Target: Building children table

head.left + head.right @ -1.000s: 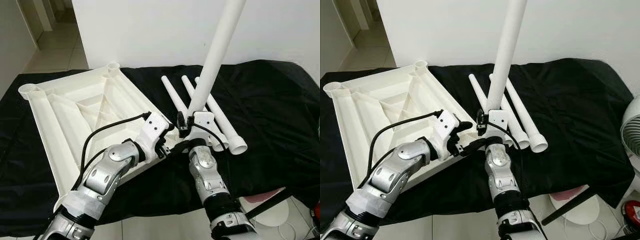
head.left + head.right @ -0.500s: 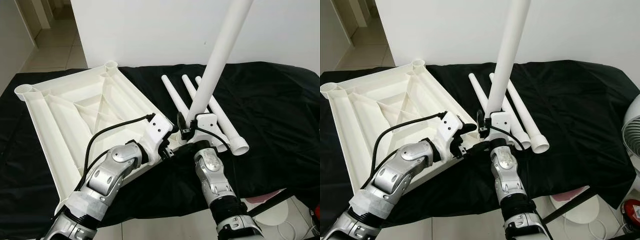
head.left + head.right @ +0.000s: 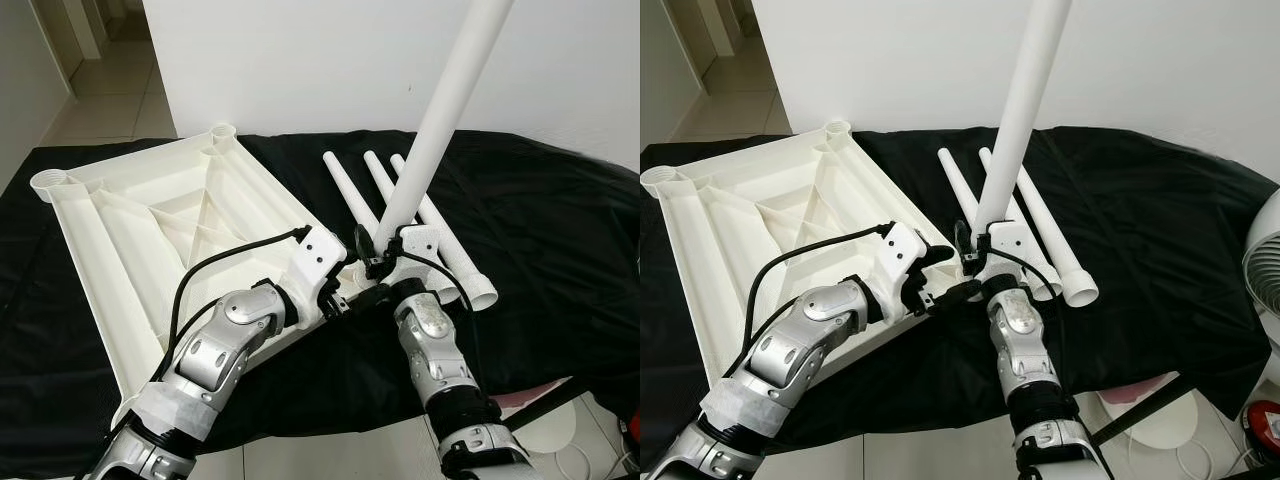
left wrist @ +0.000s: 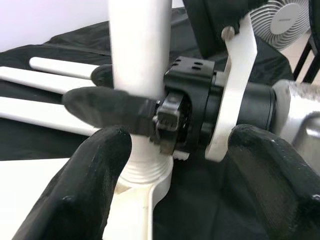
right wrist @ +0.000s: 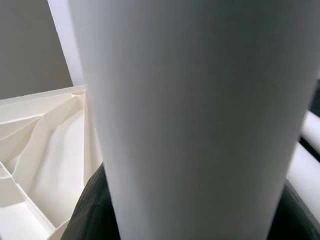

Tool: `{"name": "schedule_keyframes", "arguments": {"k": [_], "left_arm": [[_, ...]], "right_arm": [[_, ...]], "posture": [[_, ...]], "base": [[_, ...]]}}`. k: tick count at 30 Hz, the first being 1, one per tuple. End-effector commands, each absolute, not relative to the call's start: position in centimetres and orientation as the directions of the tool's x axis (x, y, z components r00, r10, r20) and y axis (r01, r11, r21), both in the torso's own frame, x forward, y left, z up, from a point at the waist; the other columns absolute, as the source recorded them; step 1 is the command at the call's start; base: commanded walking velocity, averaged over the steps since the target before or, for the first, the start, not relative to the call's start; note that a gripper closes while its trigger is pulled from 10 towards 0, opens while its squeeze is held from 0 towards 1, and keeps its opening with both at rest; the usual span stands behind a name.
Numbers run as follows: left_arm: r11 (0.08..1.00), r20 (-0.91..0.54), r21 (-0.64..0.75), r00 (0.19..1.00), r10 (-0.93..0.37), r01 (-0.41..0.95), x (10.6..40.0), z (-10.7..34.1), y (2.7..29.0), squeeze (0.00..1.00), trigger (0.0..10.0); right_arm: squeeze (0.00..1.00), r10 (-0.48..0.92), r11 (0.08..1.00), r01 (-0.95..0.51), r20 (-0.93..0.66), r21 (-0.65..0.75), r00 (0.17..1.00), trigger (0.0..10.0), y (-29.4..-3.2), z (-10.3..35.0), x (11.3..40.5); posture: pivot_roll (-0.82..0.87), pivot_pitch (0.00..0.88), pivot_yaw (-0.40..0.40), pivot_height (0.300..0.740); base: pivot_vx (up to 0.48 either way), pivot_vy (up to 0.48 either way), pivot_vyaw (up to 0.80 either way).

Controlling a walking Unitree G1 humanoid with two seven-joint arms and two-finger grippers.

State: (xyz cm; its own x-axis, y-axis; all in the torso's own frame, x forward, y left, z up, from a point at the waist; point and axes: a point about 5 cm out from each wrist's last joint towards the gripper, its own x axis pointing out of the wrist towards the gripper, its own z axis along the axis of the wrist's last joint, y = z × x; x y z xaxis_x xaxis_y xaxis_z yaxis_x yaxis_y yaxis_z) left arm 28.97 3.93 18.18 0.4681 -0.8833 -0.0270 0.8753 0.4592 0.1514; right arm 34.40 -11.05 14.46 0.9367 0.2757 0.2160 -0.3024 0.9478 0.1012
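My right claw (image 3: pixel 372 252) clamps the upright leg (image 3: pixel 432 140) at the tabletop (image 3: pixel 150 230) socket, left claw (image 3: pixel 335 290) open alongside; its lean could cross-thread it.

White plastic tabletop (image 3: pixel 150 230) lies upside down, ribs showing. One white leg tube (image 3: pixel 440 120) stands nearly upright, clamped between the right gripper's (image 3: pixel 372 262) fingers, its foot at the tabletop's corner socket. Three more legs (image 3: pixel 400 205) lie flat just beyond those fingers.

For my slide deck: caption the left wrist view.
Right gripper clamps the upright white leg seated in the tabletop's corner socket, between the left gripper's open fingers.
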Motion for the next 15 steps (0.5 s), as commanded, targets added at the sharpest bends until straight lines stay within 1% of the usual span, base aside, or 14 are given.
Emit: {"name": "schedule_keyframes", "arguments": {"k": [1, 3, 5, 11, 12, 14, 15], "left_arm": [[0.459, -0.027, 0.161, 0.469, -0.883, 0.874, 29.0, 18.2, 3.9, 0.0, 10.0], [0.459, -0.027, 0.161, 0.469, -0.883, 0.874, 29.1, 18.2, 4.0, 0.0, 10.0], [0.459, -0.028, 0.162, 0.469, -0.883, 0.873, 29.0, 18.2, 4.0, 0.0, 10.0], [0.457, -0.029, 0.163, 0.468, -0.883, 0.874, 29.0, 18.2, 4.0, 0.0, 10.0], [0.453, -0.029, 0.164, 0.464, -0.885, 0.876, 29.0, 18.2, 3.9, 0.0, 10.0], [0.453, -0.029, 0.164, 0.464, -0.885, 0.876, 29.0, 18.2, 3.9, 0.0, 10.0], [0.452, -0.029, 0.165, 0.463, -0.886, 0.877, 28.9, 18.2, 3.9, 0.0, 10.0]], "right_arm": [[0.0, 0.28, 0.921, -0.286, 0.062, 0.263, 0.958, 10.0, -11.0, 10.9, 33.8], [0.0, 0.272, 0.927, -0.276, 0.054, 0.255, 0.961, 10.0, -11.0, 10.8, 33.8], [0.0, 0.269, 0.94, -0.272, 0.044, 0.205, 0.962, 10.0, -10.7, 10.7, 33.8], [0.0, 0.253, 0.958, -0.256, 0.041, 0.133, 0.967, 10.0, -10.3, 10.6, 33.6], [0.0, 0.211, 0.969, -0.214, 0.034, 0.126, 0.977, 10.0, -9.3, 10.4, 33.2], [0.0, 0.211, 0.969, -0.214, 0.034, 0.126, 0.977, 10.0, -9.3, 10.4, 33.2], [0.0, 0.176, 0.976, -0.178, 0.029, 0.124, 0.984, 10.0, -9.1, 10.2, 33.1]], "posture": [[0.03, 0.029, 0.014, 0.74], [0.03, 0.026, 0.015, 0.74], [0.03, 0.024, 0.016, 0.74], [0.03, 0.021, 0.017, 0.74], [0.03, 0.021, 0.017, 0.74], [0.03, 0.021, 0.017, 0.74], [0.03, 0.014, 0.015, 0.74]], "base": [[0.0, 0.0, 0.0], [0.0, 0.0, 0.0], [0.0, 0.0, 0.0], [0.0, 0.0, 0.0], [0.0, 0.0, 0.0], [0.0, 0.0, 0.0], [0.0, 0.0, 0.0]]}}
